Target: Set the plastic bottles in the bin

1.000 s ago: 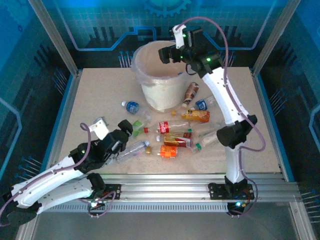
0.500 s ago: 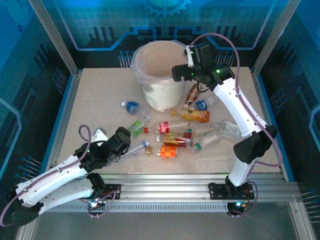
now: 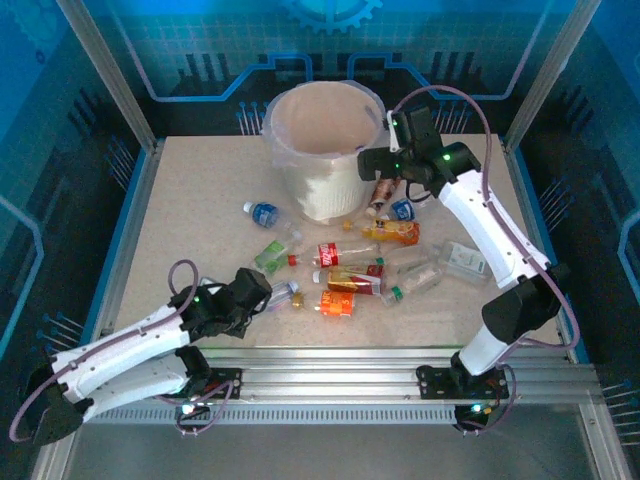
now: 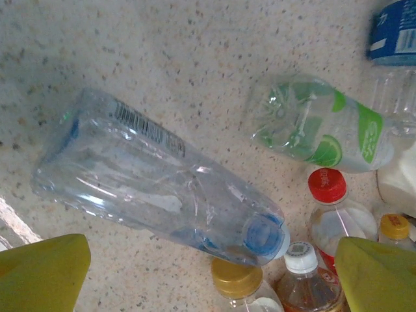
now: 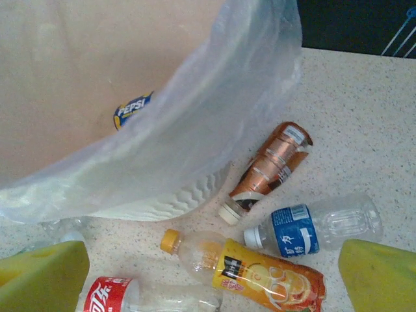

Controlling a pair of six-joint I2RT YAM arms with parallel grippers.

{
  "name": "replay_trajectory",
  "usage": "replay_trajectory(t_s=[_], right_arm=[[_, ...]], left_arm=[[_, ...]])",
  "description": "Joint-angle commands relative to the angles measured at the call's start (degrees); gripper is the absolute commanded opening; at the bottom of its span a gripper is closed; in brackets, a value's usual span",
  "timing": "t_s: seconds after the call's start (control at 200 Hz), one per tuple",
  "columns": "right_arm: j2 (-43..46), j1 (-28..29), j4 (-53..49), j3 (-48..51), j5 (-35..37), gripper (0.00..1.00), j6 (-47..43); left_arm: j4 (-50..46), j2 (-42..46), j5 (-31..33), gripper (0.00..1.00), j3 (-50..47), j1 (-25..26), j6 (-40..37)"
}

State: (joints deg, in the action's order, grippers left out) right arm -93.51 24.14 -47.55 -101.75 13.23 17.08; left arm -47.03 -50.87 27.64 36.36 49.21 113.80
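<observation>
Overhead camera high at the near edge, looking down over the whole table [image 3: 190, 200], left wrist camera close above a clear bottle [image 4: 156, 188], right wrist camera higher beside the bin [image 5: 195, 130], both spots also seen overhead

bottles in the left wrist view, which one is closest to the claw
The clear blue-capped bottle with the barcode, lying on its side between the open fingers of the left claw; the green-labelled bottle lies farther off.

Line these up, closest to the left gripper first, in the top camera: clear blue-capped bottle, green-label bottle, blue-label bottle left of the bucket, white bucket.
1. Clear plastic blue-capped bottle, right at the left gripper.
2. Green-label plastic bottle, just behind it.
3. Blue-label plastic bottle, farther back.
4. Round white bin, farthest back.
</observation>
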Motion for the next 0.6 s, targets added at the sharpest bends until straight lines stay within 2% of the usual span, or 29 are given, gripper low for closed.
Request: replay_trajectory(t_s=[0.0,0.2,0.595], right_arm=[[2.60,-1.52,0.04,2.03,-0.53,1.00,1.23],[5.24,-3.11,1.78,6.37,-2.24,1.00,2.64],[6.42,-4.57,2.77,9.63,-3.91,1.00,3.96]], left_arm=[[3.22,-0.77,-2.87,0.99,-1.62,-0.67,3.60],[8.78,-2.79,-5.99,0.99,-4.87,-1.55,5.64],[12.80,-6.46,-6.14,0.98,-6.69,-5.95,4.68]])
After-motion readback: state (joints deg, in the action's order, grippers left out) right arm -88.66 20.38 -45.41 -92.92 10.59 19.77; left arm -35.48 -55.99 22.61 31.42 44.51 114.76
